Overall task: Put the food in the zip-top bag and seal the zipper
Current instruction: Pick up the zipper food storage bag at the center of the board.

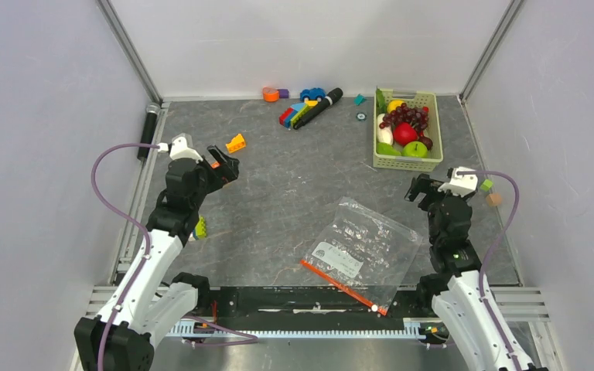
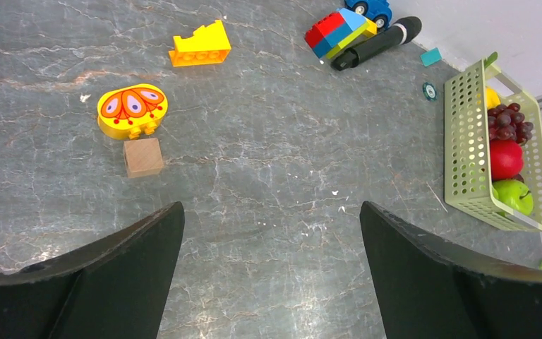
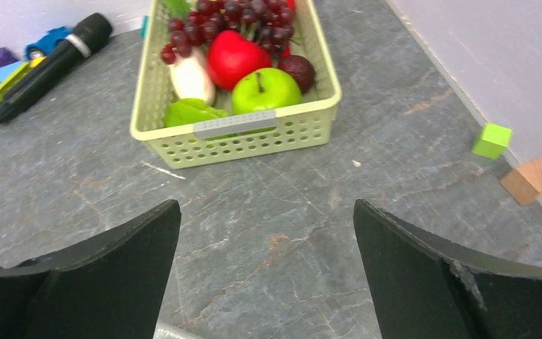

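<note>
Grey, marble-veined tabletop (image 1: 278, 201) runs out to pale walls, and all the food sits in a pale green basket (image 1: 435, 131) at the far right: a dark red grape bunch (image 3: 243, 18) at the far end, then a red apple (image 3: 236, 56), a white radish (image 3: 192, 76) and a green apple (image 3: 261, 90) against the near wall. The right hand (image 3: 265, 205) hovers just near of that basket with its fingers spread wide and nothing between them. The basket's long axis runs away from it, so the green apple is the closest piece, straight ahead and a little left. The left hand (image 2: 269, 208) is equally open and empty, but hangs over the far left, well apart from the basket, so the first pick looks like the right arm's job. The zip-top bag (image 1: 360, 247) lies flat and empty on the near side, between the arms and closer to the right one. Its red-orange zipper (image 1: 340, 284) runs diagonally along the near edge, with the white slider (image 1: 373, 308) at the near-right end.
</note>
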Tool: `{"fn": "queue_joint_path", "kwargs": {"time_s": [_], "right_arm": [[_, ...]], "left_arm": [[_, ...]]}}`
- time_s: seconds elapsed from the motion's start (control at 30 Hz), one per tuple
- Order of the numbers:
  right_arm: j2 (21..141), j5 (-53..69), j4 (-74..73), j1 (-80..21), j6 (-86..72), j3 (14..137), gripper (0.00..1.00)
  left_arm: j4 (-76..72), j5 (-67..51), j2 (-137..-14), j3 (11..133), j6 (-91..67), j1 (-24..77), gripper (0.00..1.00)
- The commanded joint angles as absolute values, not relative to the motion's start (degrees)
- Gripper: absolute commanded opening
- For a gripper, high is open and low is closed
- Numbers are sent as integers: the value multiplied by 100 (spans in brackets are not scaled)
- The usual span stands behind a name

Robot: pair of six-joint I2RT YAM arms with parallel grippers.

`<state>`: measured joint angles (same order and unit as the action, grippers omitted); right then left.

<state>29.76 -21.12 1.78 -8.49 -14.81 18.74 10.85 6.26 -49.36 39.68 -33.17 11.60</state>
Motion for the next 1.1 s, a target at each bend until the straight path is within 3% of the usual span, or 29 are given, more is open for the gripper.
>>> {"fn": "queue_joint_path", "kwargs": {"time_s": [0.0,0.13,0.3,0.33,0.5,0.8,1.07], "right_arm": [[2785,-1140,530,-833,-1216,1744,98],[2905,22,470,-831,-934,1838,98],[4134,2514,-47,-1013,-987,2487,98],[4341,2537,-35,-1335,-988,2476,98],[5382,548,-1188,-3828,-646,3072,98],[6607,-273,-3005,-6941,-695,3972,98],[6969,-457,-3168,-7672,-966,3787,99]], "left_arm": [[899,390,-4979,4045,-3092,1143,100],[880,303,-5066,4069,-3081,1137,100],[853,196,-5139,4098,-3089,1139,100],[853,175,-5150,4098,-3092,1140,100],[932,154,-5124,4131,-3050,1143,100],[932,92,-5219,4159,-3045,1143,100],[940,26,-5240,4170,-3054,1143,100]]}}
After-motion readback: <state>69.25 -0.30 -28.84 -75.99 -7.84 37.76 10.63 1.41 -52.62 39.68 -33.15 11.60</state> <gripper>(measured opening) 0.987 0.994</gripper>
